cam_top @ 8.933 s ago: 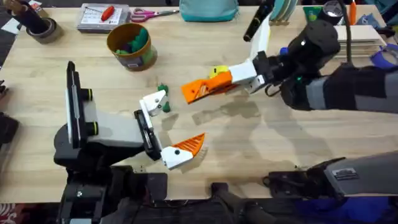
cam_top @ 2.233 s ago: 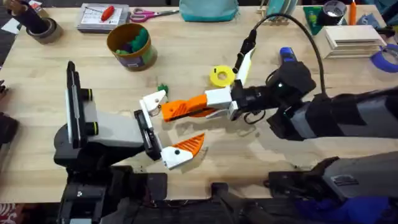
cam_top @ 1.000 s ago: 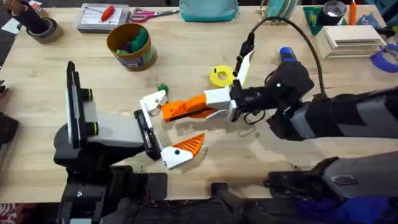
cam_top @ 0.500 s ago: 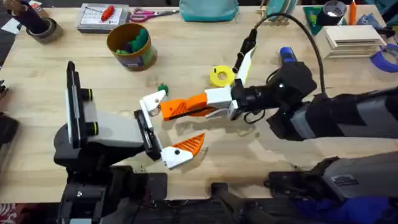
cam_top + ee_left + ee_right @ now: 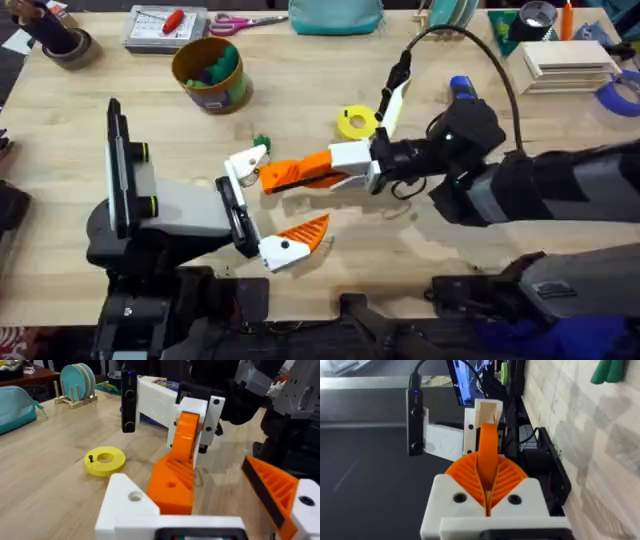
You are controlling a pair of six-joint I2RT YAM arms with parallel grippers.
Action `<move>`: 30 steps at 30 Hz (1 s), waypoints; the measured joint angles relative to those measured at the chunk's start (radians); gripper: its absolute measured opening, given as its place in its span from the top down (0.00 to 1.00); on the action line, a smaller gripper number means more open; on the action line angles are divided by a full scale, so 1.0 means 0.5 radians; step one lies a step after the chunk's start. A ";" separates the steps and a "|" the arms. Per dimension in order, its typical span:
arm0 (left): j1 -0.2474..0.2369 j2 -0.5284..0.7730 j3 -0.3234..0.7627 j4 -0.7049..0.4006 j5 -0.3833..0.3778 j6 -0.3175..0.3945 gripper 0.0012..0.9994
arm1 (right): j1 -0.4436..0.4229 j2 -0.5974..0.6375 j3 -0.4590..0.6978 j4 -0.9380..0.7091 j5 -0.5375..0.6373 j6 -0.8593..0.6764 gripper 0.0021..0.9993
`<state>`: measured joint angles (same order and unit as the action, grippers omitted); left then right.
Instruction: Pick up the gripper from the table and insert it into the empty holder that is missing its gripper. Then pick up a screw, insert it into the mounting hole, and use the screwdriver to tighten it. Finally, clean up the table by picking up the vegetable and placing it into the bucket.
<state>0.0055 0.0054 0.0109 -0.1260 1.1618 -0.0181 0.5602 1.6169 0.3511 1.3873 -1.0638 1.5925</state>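
The orange ridged gripper (image 5: 272, 178) is pinched between the orange pads of my right gripper (image 5: 300, 173), which reaches across the middle. Its tip rests against the empty holder (image 5: 247, 160), the bare white finger mount of my left gripper (image 5: 272, 205). The left gripper is open, and its other finger carries an orange pad (image 5: 305, 233). In the left wrist view the gripper (image 5: 172, 485) lies beside the empty holder (image 5: 127, 505). The right wrist view shows my right gripper (image 5: 487, 477) shut on the gripper (image 5: 487, 442). The vegetable (image 5: 262, 143) lies behind the holder. The bucket (image 5: 210, 75) stands far left. The screwdriver (image 5: 462, 88) lies behind the right arm.
A yellow ring (image 5: 356, 122) lies just behind the right gripper. A tape roll (image 5: 62, 42), a box with a red-handled tool (image 5: 165, 25), scissors (image 5: 245, 20) and a teal pouch (image 5: 335, 15) line the far edge. Stacked boards (image 5: 565, 55) sit at the back right.
Since the earliest frame my right gripper has carried the orange gripper left and nearer, up to the empty holder. Over the last second nothing has visibly moved.
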 joint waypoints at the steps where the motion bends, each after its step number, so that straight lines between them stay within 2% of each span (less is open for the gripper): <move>1: 0.000 0.000 0.000 0.000 0.000 0.000 0.01 | 0.000 0.000 0.000 0.002 0.004 0.000 0.99; 30: 0.000 -0.001 0.000 0.001 -0.005 0.000 0.01 | 0.019 0.001 -0.001 0.044 0.033 0.000 0.99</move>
<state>0.0055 0.0051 0.0109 -0.1253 1.1591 -0.0181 0.5697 1.6171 0.3508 1.4094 -1.0473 1.5925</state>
